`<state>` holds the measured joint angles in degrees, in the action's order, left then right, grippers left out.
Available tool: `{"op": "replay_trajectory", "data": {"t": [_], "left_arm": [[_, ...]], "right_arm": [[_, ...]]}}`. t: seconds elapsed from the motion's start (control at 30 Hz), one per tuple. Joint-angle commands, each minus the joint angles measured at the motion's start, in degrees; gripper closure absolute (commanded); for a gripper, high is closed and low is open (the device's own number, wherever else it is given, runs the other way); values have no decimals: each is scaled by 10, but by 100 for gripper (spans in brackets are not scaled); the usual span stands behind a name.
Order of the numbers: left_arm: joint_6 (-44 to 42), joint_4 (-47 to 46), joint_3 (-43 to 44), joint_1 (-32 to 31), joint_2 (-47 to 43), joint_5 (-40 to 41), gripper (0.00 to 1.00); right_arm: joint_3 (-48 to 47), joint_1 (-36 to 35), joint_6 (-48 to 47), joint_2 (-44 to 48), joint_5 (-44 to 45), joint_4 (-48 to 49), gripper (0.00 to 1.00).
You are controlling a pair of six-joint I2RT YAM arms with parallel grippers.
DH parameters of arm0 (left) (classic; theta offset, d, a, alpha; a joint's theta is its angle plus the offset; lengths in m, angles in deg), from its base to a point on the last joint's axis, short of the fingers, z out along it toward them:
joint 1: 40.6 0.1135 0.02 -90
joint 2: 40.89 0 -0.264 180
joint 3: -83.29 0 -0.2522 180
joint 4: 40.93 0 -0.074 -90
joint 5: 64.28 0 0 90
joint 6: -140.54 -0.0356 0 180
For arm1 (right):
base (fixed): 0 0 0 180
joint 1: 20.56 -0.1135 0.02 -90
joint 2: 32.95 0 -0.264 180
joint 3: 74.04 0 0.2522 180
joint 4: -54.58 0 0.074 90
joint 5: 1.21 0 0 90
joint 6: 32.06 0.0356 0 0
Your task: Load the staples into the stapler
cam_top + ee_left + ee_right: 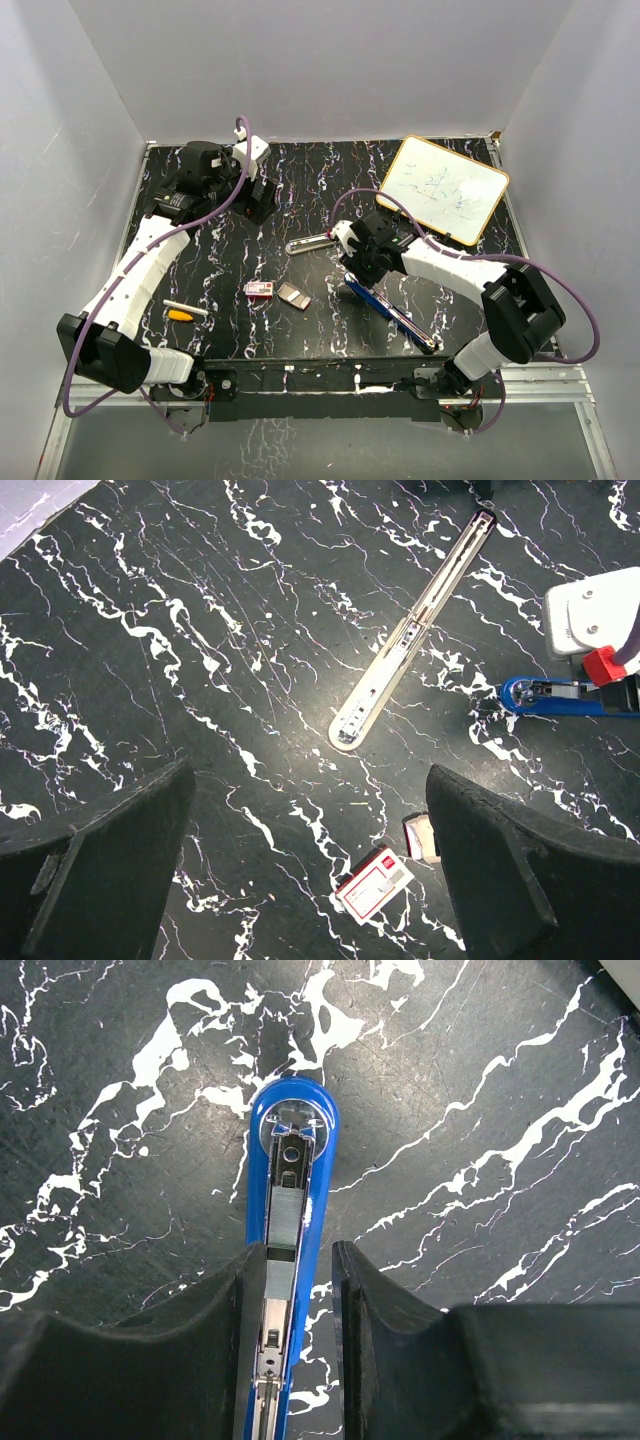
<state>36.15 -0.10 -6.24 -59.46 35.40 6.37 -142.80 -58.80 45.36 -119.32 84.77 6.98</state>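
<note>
Red-pink cardboard staple box [260, 290] and tan-grey inner tray [293, 296] sit mid black-marbled counter [230, 260], likely light and crushable, so pinch long sides gently; left gripper [310, 770] jaws wide apart, right gripper [295, 1250] jaws straddling blue stapler [295, 1160], grip unclear.

Stapler [290, 1175]: glossy blue plastic shell, shiny metal inside.

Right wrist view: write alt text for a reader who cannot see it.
A glossy blue stapler with its metal staple channel exposed lies on a black table veined with white, rounded end farthest from the camera. The right end effector has its two black fingers closely flanking the stapler's near part; whether they press it cannot be told.
</note>
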Motion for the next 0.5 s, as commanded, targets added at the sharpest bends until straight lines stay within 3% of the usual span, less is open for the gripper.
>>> {"op": "replay_trajectory", "data": {"t": [0.0, 0.47], "left_arm": [[-3, 1, -6, 4, -25, -14, 3], [-4, 2, -6, 4, -26, -17, 3]], "right_arm": [[-22, -1, -2, -6, 17, 21, 64], [-21, 0, -1, -7, 23, 8, 65]]}}
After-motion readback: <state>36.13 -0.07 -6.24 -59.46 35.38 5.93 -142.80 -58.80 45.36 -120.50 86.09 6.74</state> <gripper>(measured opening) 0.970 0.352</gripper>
